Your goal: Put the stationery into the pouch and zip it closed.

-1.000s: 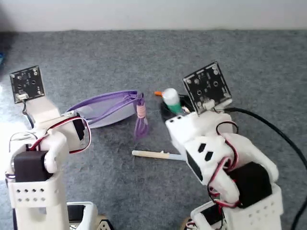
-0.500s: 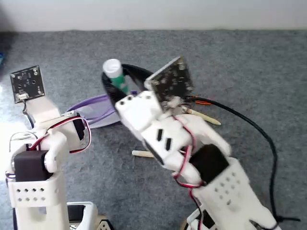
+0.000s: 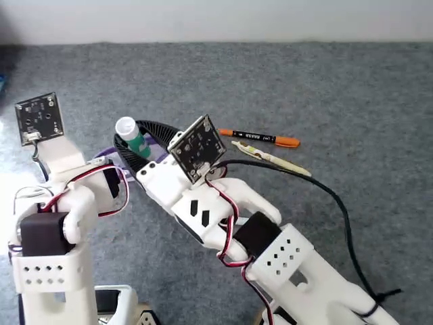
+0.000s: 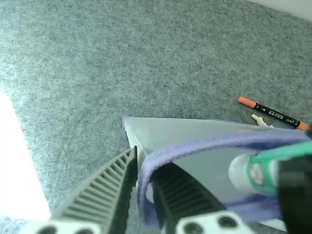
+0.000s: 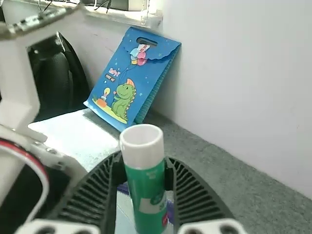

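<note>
Two holds: R gripper (image 5: 144,163) clamps glue stick (image 5: 146,195) mid-barrel (prob. light, rigid, slick) above pouch (image 4: 195,146) at near left; L gripper (image 4: 144,165) pinches its floppy purple rim.

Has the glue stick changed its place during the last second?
Yes. Held in the right end effector, the glue stick has gone from beside the orange pen leftward in the high view, over to the pouch.

Carpeted room — grey carpet (image 3: 338,88), white wall (image 5: 243,73), gift bag (image 5: 129,78)
</note>
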`<state>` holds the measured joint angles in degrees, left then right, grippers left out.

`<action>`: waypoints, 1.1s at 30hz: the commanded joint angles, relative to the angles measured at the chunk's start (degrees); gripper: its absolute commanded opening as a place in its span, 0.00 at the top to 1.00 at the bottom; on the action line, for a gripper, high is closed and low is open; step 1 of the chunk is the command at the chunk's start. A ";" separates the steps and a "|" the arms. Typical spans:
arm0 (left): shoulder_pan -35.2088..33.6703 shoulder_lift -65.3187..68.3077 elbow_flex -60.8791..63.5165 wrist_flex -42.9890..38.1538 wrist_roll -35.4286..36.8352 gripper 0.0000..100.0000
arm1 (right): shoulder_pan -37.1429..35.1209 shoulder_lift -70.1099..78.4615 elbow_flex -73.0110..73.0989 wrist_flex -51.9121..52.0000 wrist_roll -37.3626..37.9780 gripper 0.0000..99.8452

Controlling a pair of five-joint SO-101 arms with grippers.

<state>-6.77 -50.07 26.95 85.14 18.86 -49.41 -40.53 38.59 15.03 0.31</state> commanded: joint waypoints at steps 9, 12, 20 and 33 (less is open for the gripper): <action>-0.53 0.53 0.13 -1.41 0.53 0.99 | -0.22 -0.48 1.49 1.45 1.05 0.88; -0.53 0.53 0.13 -1.41 0.53 0.99 | -0.13 -0.57 -3.52 10.51 0.88 0.83; -0.53 0.53 0.13 -1.41 0.53 0.99 | 9.36 0.04 -20.75 30.64 -5.71 0.83; -0.53 0.53 0.13 -1.41 0.53 0.99 | 24.40 0.04 -21.19 71.96 4.84 0.82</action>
<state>-6.77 -49.98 26.95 85.14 18.86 -25.93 -40.44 16.97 81.05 0.22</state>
